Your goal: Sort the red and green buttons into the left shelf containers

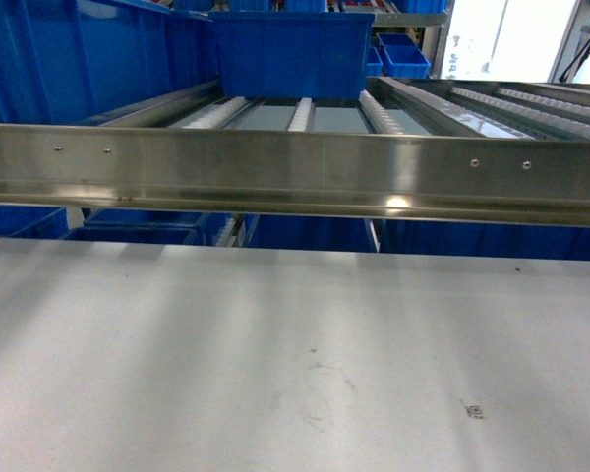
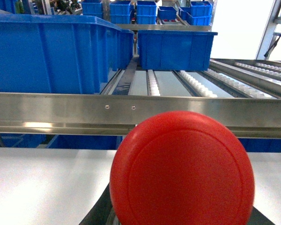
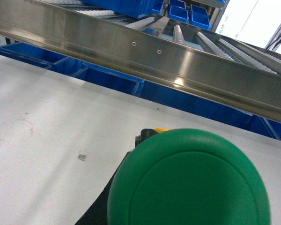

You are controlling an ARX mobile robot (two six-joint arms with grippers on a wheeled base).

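Note:
The red button (image 2: 181, 169) fills the low middle of the left wrist view, cap towards the camera, held above the white table by my left gripper (image 2: 178, 221); only a dark finger (image 2: 99, 214) shows beside it. The green button (image 3: 187, 180) sits the same way in my right gripper (image 3: 187, 221), with its dark finger (image 3: 99, 208) showing at the left. The caps hide both sets of jaws. Ahead is the left shelf's steel front rail (image 1: 295, 172). On its rollers stand two blue containers, a large one on the left (image 2: 51, 51) and one in the middle (image 2: 175, 49). Neither gripper shows in the head view.
The white table (image 1: 275, 344) runs up to the rail. White roller tracks (image 1: 300, 113) lie between the containers, with more to the right (image 1: 531, 108). Small blue bins (image 2: 145, 11) stand at the back. More blue bins (image 1: 305, 234) sit under the rail.

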